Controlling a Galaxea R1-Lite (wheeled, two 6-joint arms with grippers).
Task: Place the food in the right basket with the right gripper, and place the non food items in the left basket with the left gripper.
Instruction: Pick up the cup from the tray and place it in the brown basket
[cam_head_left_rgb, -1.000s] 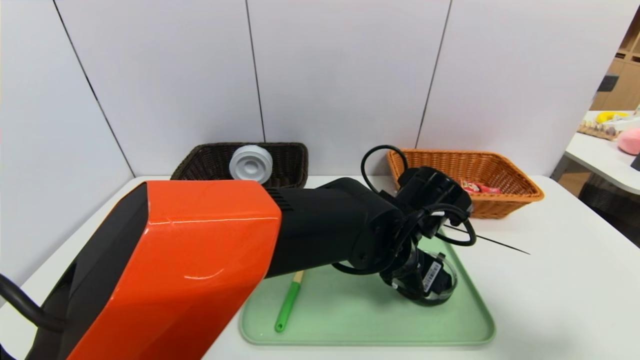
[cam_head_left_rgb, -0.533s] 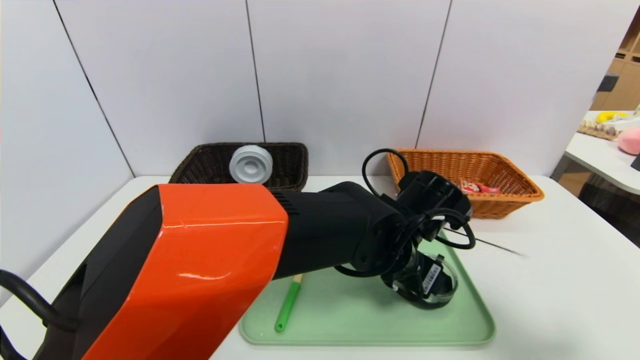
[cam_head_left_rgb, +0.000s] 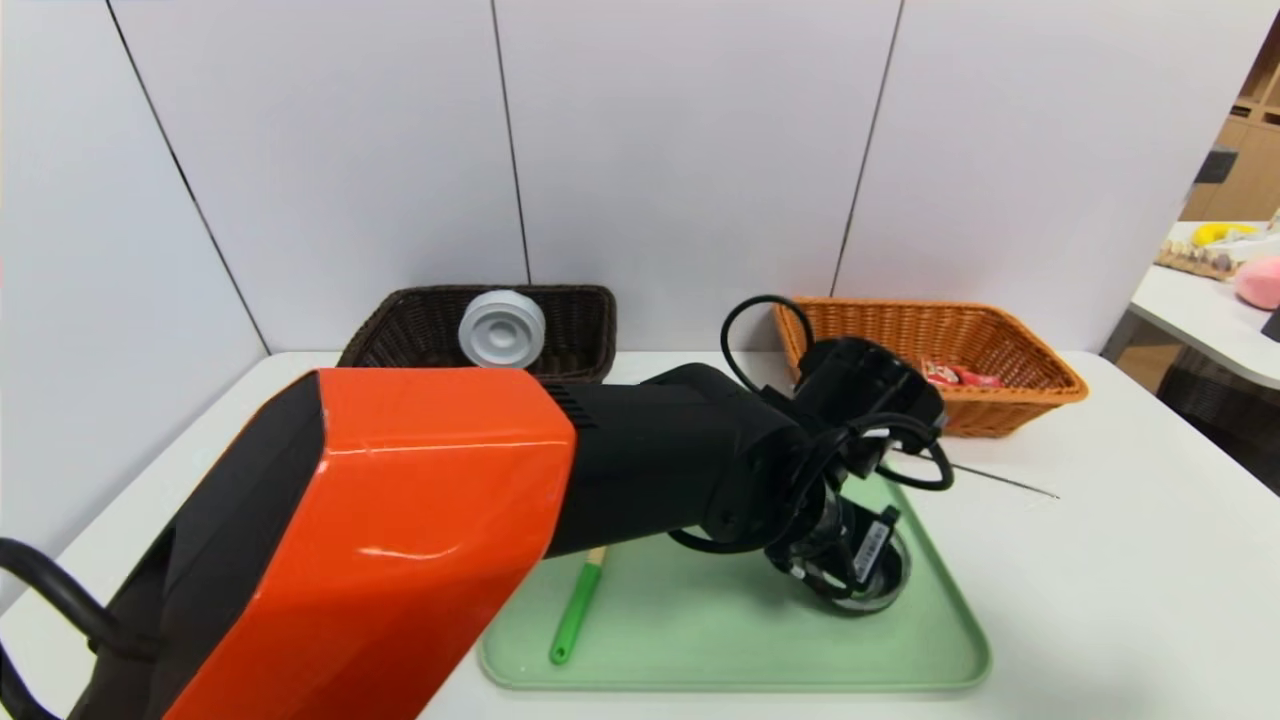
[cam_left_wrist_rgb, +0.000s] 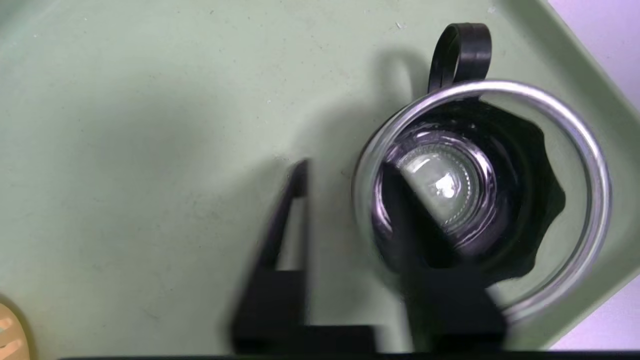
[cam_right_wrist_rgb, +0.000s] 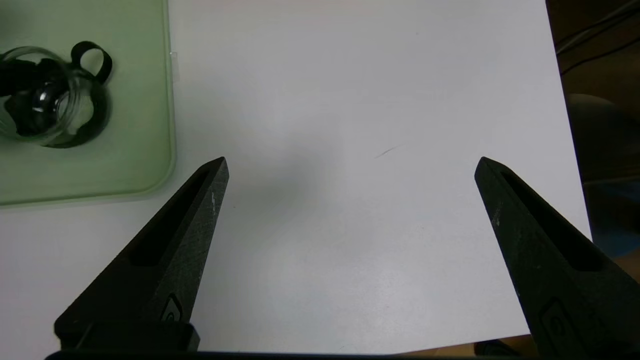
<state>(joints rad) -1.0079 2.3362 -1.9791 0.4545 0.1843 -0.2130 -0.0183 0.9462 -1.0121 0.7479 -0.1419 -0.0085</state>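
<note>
The glass cup (cam_left_wrist_rgb: 480, 200) stood upright on the green tray (cam_left_wrist_rgb: 125, 125), near its right-hand corner, and our left gripper (cam_left_wrist_rgb: 350, 210) had just closed on its wall: a second before, our fingers stood wide around it; now one finger sat inside the bowl and the other outside, with the rim pinched between them. In the head view the cup (cam_head_left_rgb: 870, 575) looked tipped slightly toward our wrist compared with the moment before, though our own arm covered much of it, so we say that with some caution. We judged the grasp made and the lift toward the dark brown basket (cam_head_left_rgb: 560, 320) to be the next step; a thin glass wall held on one side may swing or slip once it clears the tray.

Outward from the fingers, the spaghetti fork (cam_head_left_rgb: 575, 615) lay on the tray, well apart from our grip and untouched. The white container (cam_head_left_rgb: 502, 328) already sat in the dark basket, and the red snack packet (cam_head_left_rgb: 955, 375) in the orange basket (cam_head_left_rgb: 1040, 375). Our right gripper (cam_right_wrist_rgb: 350, 200) hung idle over bare table (cam_right_wrist_rgb: 350, 100) beside the tray, fingers spread wide and empty.
</note>
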